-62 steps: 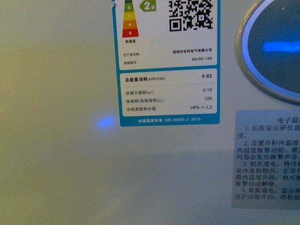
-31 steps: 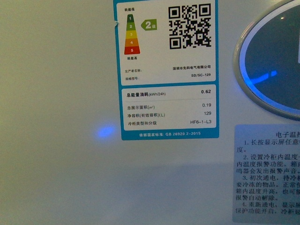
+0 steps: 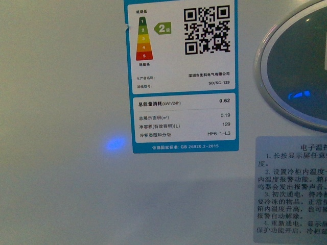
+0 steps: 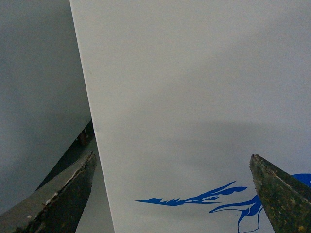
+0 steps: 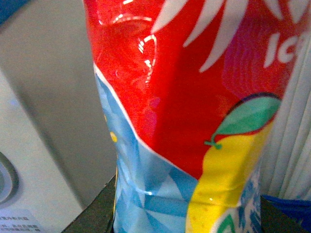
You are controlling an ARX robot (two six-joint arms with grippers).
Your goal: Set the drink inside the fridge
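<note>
The drink bottle (image 5: 194, 111), with a red, light-blue and yellow label, fills the right wrist view; my right gripper (image 5: 187, 213) is shut on its lower part, dark fingers (image 5: 95, 216) on either side. The fridge's white front wall (image 3: 61, 102) fills the front view at very close range; no arm shows there. In the left wrist view my left gripper (image 4: 172, 189) is open and empty, its dark fingertips (image 4: 73, 184) spread before the fridge's white side panel (image 4: 194, 87) with a blue painted picture (image 4: 204, 198). The lid and baskets are out of view.
A blue-bordered energy label with a QR code (image 3: 181, 76) sits on the fridge front, a grey oval badge (image 3: 296, 71) to its right and a Chinese instruction sticker (image 3: 291, 189) below that. A blue light spot (image 3: 115, 143) glows beside the label. The panel's edge (image 4: 90, 111) borders a grey surface.
The front view has hardly shifted; the energy label sits at about the same height in the picture as a second ago. The blue reflection in the oval badge has changed shape and place.
</note>
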